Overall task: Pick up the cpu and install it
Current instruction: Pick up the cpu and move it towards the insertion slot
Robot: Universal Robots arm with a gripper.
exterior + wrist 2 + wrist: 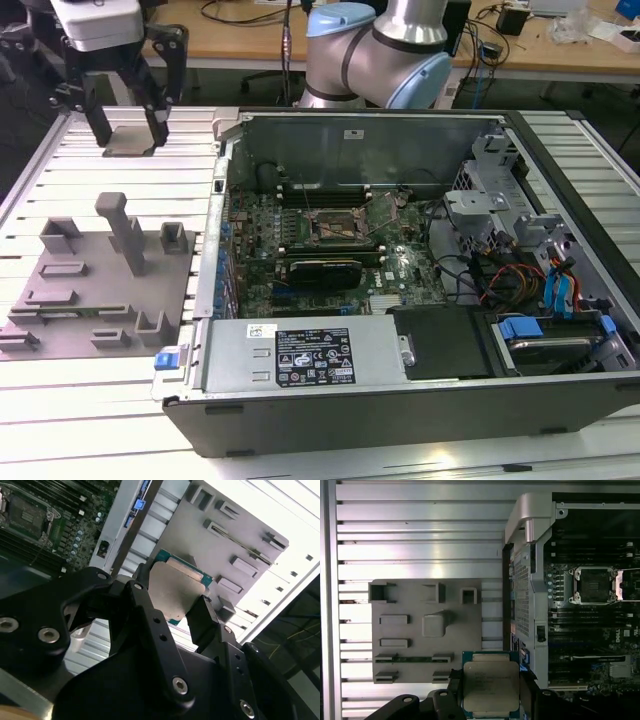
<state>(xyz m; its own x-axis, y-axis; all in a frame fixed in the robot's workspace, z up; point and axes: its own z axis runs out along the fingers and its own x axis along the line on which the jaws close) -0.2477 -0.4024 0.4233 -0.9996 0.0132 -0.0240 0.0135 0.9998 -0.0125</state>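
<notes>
The gripper is closed on the cpu and holds it in the air above the slatted metal table, outside the computer case. In the exterior view the gripper hangs over the far corner of the table on the exterior view's left, beyond the grey tray, and the cpu sits flat between its two black fingers. In the second wrist view the fingers press on two opposite edges of the cpu, and its pale silver metal top faces the camera, with a thin green border around it. The first wrist view shows the same grip: the cpu appears in front of the edge of the grey tray that is closer to the case. The tray lies flat on the table, beside the case, and carries several grey blocks and one tall post. The case lies open on its side, and inside it there is a green motherboard. The dark, metal-framed socket is on this board, well apart from the cpu. The arm stands behind the case.
</notes>
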